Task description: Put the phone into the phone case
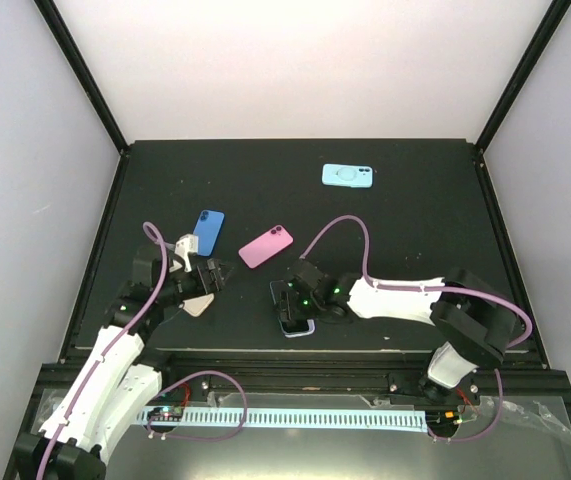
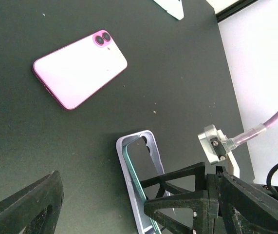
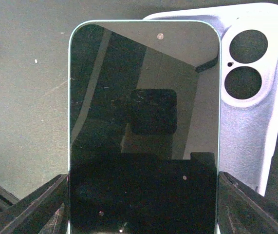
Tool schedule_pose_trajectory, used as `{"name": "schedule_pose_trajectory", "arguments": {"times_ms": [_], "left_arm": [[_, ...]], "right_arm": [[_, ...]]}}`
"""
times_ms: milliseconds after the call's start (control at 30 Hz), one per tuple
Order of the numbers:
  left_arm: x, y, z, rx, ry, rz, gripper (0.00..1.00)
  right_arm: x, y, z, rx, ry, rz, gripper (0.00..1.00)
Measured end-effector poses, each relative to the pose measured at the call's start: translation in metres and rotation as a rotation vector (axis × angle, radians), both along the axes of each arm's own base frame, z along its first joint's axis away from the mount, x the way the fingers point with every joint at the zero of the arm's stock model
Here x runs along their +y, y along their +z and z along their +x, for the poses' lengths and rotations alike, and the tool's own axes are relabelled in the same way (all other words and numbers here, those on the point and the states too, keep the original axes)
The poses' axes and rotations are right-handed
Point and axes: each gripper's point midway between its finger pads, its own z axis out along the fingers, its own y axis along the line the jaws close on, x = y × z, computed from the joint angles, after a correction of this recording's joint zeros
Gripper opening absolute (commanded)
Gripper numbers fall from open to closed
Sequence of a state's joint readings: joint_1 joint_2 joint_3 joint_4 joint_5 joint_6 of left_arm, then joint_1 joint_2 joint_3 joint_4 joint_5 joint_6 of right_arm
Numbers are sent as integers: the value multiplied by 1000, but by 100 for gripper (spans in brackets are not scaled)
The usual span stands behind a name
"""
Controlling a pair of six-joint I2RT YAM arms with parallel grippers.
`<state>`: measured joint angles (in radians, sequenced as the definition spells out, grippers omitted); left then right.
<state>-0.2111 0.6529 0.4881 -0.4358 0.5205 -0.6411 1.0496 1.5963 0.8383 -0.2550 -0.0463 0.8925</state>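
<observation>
The dark tabletop sits inside a booth with white walls and black corner posts. We find the right end effector low over the near middle of the surface. Its jaws are partly spread and clamped on the long edges of the phone, a teal-rimmed handset with its black screen facing the wrist camera. Both fingers press against its sides. The phone overlaps the pale lavender phone case and is offset from it, so the case's two camera cutouts stay uncovered beside the handset. In the left wrist view the phone stands tilted in the case and is not seated flat. The left end effector has its jaws wide apart and grips nothing. A pink phone, a blue phone and a light blue case lie apart on the tabletop.
</observation>
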Motion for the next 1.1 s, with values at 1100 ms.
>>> {"name": "schedule_pose_trajectory", "arguments": {"times_ms": [1100], "left_arm": [[-1,-5,-2,15,-5,-5,87]], "right_arm": [[-7,-12,11,-56,-46,-63,76]]}}
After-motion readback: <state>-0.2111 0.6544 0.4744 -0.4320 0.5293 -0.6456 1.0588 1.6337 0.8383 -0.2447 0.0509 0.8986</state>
